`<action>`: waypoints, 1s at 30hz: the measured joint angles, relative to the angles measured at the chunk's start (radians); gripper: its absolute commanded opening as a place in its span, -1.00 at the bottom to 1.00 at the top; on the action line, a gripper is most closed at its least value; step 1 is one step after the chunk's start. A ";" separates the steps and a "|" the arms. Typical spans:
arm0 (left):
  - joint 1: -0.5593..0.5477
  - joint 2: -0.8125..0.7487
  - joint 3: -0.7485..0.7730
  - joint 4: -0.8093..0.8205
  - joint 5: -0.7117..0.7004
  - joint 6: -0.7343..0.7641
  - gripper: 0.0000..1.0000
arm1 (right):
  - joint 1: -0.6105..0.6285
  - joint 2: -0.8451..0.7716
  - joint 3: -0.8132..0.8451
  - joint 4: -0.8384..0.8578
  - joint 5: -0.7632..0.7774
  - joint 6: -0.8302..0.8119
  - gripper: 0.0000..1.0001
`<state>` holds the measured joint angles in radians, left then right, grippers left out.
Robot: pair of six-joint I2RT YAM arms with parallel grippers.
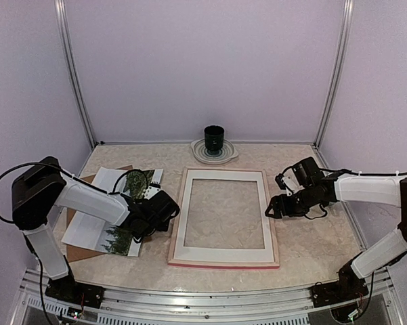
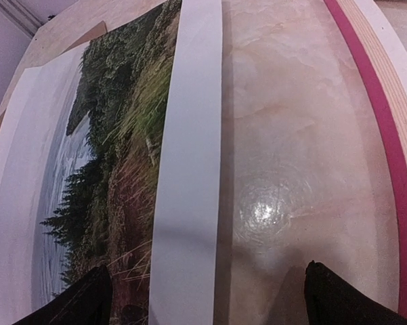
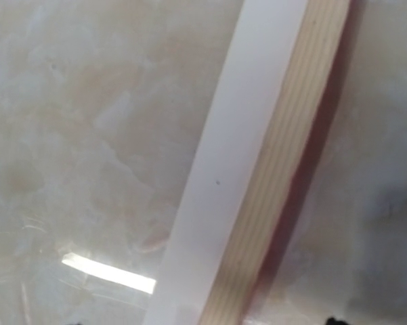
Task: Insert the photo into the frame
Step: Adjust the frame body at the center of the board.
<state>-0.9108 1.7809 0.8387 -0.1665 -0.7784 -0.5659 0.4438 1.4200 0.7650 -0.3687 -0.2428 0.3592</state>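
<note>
The photo [image 1: 115, 203], a landscape print with a white margin, lies flat at the left on a brown board. In the left wrist view its trees and water [image 2: 101, 156] fill the left side. My left gripper [image 1: 147, 220] hovers open over the photo's right margin [image 2: 186, 176], one fingertip [image 2: 81, 305] above the print and the other above bare table. The frame [image 1: 274, 223] lies back-up in the middle, its pink edge [image 2: 386, 142] just right of the left gripper. My right gripper [image 1: 272, 206] is open low over the frame's right rim [image 3: 291, 169], apart from it.
A white mat board [image 1: 220, 252] sits inside the frame; its strip [image 3: 237, 169] runs beside the wooden rim. The brown backing board [image 1: 78, 252] lies under the photo. A dark cup [image 1: 214, 137] on a saucer [image 1: 198, 154] stands at the back, by the wall.
</note>
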 measured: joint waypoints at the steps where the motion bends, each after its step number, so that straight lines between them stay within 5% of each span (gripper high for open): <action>1: 0.000 0.000 0.000 -0.011 -0.006 -0.005 0.94 | 0.000 0.000 -0.003 0.000 0.002 0.000 0.53; 30: 0.080 -0.101 -0.030 -0.063 0.059 -0.014 0.86 | 0.000 -0.170 -0.147 0.116 0.053 0.024 0.55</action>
<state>-0.8307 1.6794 0.8089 -0.2298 -0.7197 -0.5800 0.4438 1.2499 0.6178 -0.2527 -0.1894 0.3832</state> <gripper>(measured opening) 0.949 0.773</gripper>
